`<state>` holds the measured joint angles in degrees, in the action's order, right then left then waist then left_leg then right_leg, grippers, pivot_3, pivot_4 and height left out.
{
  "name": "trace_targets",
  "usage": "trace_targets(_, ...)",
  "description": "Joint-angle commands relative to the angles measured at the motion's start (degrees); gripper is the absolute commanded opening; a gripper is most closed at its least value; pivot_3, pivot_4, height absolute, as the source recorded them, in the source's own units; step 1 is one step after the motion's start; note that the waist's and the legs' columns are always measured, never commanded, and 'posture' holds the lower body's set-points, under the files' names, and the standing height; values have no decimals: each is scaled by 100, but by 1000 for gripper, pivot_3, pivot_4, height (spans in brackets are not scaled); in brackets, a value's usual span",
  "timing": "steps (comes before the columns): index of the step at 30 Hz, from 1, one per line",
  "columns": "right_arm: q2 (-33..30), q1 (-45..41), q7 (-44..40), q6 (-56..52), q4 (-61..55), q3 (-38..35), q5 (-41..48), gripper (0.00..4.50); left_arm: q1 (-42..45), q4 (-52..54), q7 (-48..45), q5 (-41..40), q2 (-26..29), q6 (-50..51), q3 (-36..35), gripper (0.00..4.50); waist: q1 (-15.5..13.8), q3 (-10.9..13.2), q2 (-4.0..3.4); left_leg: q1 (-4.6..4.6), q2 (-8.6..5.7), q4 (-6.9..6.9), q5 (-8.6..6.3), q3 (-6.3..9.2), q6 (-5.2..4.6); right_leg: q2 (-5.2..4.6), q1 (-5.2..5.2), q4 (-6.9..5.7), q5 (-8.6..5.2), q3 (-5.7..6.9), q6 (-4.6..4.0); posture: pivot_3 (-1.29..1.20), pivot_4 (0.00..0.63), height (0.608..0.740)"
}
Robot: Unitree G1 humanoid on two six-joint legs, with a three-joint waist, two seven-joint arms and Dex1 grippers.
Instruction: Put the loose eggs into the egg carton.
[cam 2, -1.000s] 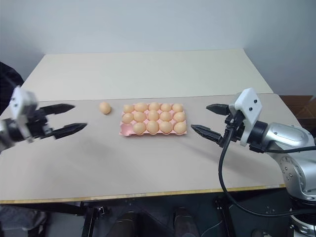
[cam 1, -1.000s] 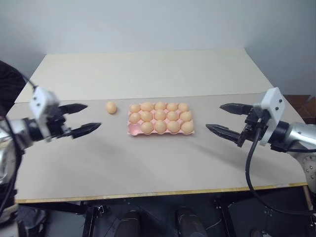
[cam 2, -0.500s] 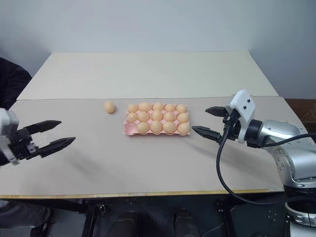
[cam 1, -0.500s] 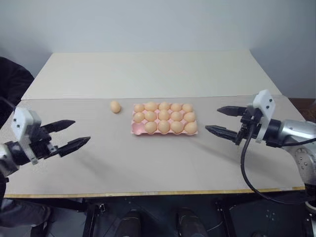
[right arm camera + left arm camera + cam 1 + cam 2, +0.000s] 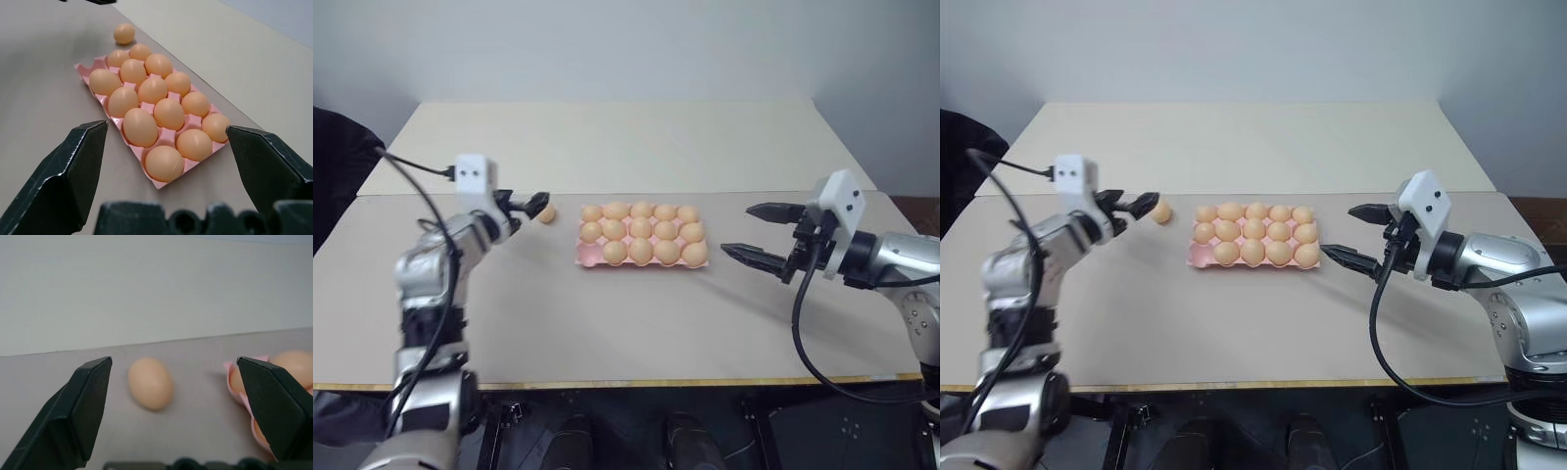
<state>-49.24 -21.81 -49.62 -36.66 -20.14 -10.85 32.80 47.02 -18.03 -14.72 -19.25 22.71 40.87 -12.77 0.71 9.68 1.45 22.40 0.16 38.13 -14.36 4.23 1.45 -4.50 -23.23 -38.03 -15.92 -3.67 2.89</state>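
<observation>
Lying on the beige tabletop (image 5: 636, 323) left of the pink moulded egg carton (image 5: 588, 256), one tan-orange loose egg (image 5: 150, 383) sat before the wide-open left gripper (image 5: 176, 396); right gripper (image 5: 759, 233) also spread, empty.

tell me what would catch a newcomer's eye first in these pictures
The pink egg carton in the middle of the pale table stands out, with all but one cup, at its near left corner, filled with tan eggs. One loose egg lies on the table just left of it, with the open left gripper right beside it. The open right gripper hangs off the carton's right end.
</observation>
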Motion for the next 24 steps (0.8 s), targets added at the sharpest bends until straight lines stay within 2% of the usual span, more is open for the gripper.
trace_targets(1, -81, -40, 61, 27, -212, -268, 79, 4500, 707, -1192, 614, 381, -243, -684, -27, 4465, 10, 0, 1, 0, -1, 0, 0, 0, 0, 0, 0, 0, 0, -1, 0, 0, 150, 740)
trace_targets(8, -95, 68, 120, -44, -381, -412, 141, 4500, 1563, -3057, 1309, 666, -598, -1431, -92, 4465, 28, 2, 4, 2, -6, -2, 0, 1, -1, -2, -3, -3, 0, -3, 1, 0, 150, 740)
trace_targets(17, -102, 198, 186, -107, -486, -529, 167, 4500, 1681, -3681, 1469, 788, -610, -1556, -94, 4465, 17, 2, 4, 3, -10, -1, 1, 3, 1, -5, -3, -5, 2, -3, 4, 0, 150, 740)
trace_targets(21, -80, 154, 234, -115, -445, -520, 148, 4500, 1676, -3900, 1565, 881, -591, -1459, -80, 3650, 16, 2, 4, 2, -11, -1, 1, 3, 2, -5, -3, -4, 2, -3, 4, 0, 150, 740)
trace_targets(24, -58, 80, 309, -152, -421, -487, 152, 4500, 1698, -4048, 1586, 901, -585, -1536, -101, 2637, 15, 2, 5, 2, -11, -1, 1, 4, 2, -5, -3, -4, 2, -3, 4, 0, 150, 740)
